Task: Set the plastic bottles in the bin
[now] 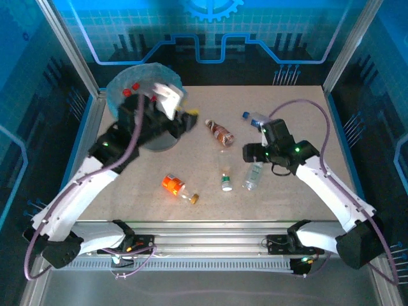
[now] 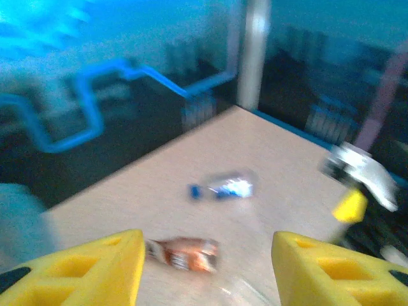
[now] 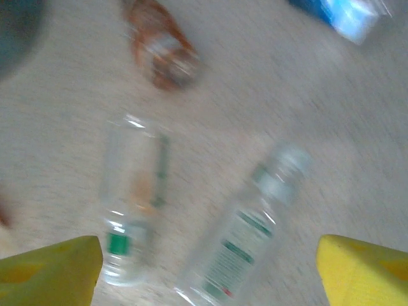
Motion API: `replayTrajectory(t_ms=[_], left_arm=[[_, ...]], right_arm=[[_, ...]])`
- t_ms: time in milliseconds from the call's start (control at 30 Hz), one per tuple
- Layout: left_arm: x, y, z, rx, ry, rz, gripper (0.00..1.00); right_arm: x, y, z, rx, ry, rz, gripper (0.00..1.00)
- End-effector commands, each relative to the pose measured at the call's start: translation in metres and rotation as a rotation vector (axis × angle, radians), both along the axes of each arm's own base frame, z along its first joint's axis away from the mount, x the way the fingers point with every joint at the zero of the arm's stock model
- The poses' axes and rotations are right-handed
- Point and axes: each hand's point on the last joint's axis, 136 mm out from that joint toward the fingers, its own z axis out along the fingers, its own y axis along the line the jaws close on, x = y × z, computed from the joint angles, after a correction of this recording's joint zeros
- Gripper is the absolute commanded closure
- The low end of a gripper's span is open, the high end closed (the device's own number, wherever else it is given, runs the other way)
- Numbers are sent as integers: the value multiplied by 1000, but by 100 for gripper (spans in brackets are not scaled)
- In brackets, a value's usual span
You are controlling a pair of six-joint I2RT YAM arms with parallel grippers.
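Top external view shows red caps [image 1: 126, 92] inside the bin [image 1: 146, 71].

A pale speckled table [image 1: 210, 95] is framed by aluminium posts [image 1: 67, 44] rising at its far corners, a slotted aluminium rail [image 1: 210, 245] along its near edge, and a blue back panel [image 1: 159, 19] bearing a gear emblem [image 1: 213, 7] beyond its far edge.

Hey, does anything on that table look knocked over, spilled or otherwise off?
No spill shows. The loose bottles all lie on their sides: the orange-label bottle, brown-label bottle, blue-label bottle, green-cap bottle and clear bottle. The bin stands upright.
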Motion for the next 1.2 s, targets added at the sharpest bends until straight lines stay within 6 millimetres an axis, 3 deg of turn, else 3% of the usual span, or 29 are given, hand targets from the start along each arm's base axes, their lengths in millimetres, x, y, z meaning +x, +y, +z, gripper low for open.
replayTrajectory(t_ms=[0, 233, 533, 967, 1167], left_arm=[[-15, -40, -48, 83, 64, -116, 44], [-15, -82, -101, 71, 207, -157, 42], [6, -90, -160, 23, 387, -21, 41], [9, -99, -194, 0, 509, 16, 39], [6, -104, -202, -14, 561, 3, 39]], right_arm=[[-25, -21, -36, 9, 131, -126, 10], [-47, -19, -87, 68, 235, -181, 10], [-40, -2, -106, 124, 273, -156, 11], [-18, 12, -112, 171, 261, -152, 8], [-4, 13, -108, 205, 229, -228, 1]])
